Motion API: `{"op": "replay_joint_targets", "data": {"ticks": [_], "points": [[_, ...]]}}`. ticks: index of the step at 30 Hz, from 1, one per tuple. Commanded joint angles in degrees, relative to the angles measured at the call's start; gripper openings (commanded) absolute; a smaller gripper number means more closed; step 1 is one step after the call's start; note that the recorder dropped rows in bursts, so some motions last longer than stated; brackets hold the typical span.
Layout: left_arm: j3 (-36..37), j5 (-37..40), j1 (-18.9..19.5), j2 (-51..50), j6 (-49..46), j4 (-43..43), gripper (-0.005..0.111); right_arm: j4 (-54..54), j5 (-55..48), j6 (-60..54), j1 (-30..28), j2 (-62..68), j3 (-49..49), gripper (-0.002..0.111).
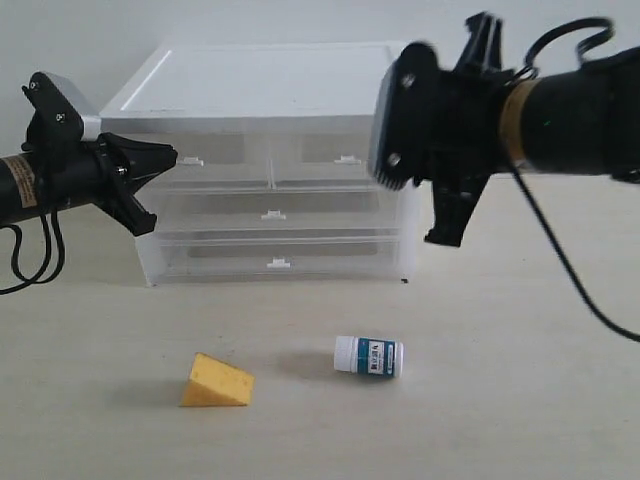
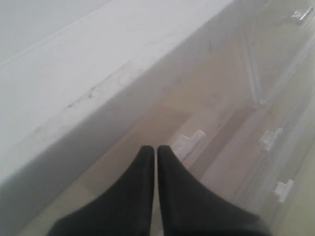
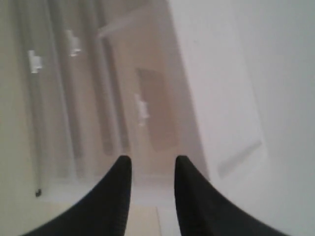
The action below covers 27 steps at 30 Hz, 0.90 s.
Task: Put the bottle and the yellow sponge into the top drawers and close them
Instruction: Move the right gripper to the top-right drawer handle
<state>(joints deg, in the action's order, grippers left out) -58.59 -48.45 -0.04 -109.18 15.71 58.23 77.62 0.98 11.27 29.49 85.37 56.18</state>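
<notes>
Both empty: left jaws closed, tips near a handle [image 2: 189, 141] of the top drawers [image 1: 225, 150]; right jaws parted; bottle [image 1: 369, 356] and yellow sponge [image 1: 217, 382] lie well away.

Exterior view low, facing the cabinet [image 1: 260, 80] front, both wrist views close on its top drawers [image 2: 167, 113]

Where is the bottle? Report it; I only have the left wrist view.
Observer: The bottle lies on its side on the table, in front of the drawer cabinet.
Operator: Now place the yellow sponge.
Observer: The yellow sponge sits on the table, left of the bottle in the exterior view and apart from it.
Operator: Give me the right gripper.
Observer: The right gripper has its jaws apart and empty, facing the drawer cabinet.
</notes>
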Motion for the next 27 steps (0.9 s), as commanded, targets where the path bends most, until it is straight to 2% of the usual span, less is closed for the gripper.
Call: {"op": "replay_joint_targets", "data": {"ticks": [1, 12, 17, 27], "points": [[-1.0, 1.9, -0.2, -0.2, 0.2, -5.4, 0.004, -0.4, -1.7, -2.2, 3.1, 5.1, 3.6, 0.027], [-1.0, 1.9, -0.2, -0.2, 0.2, -5.4, 0.004, -0.4, -1.6, -3.0, 3.2, 12.3, 9.3, 0.027], [-1.0, 1.9, -0.2, -0.2, 0.2, -5.4, 0.004, -0.3, -5.0, -6.4, 3.2, 15.2, 10.2, 0.027], [-1.0, 1.9, -0.2, -0.2, 0.2, -5.4, 0.004, 0.0, -4.2, -5.8, 3.1, 15.9, 14.7, 0.027]]}}
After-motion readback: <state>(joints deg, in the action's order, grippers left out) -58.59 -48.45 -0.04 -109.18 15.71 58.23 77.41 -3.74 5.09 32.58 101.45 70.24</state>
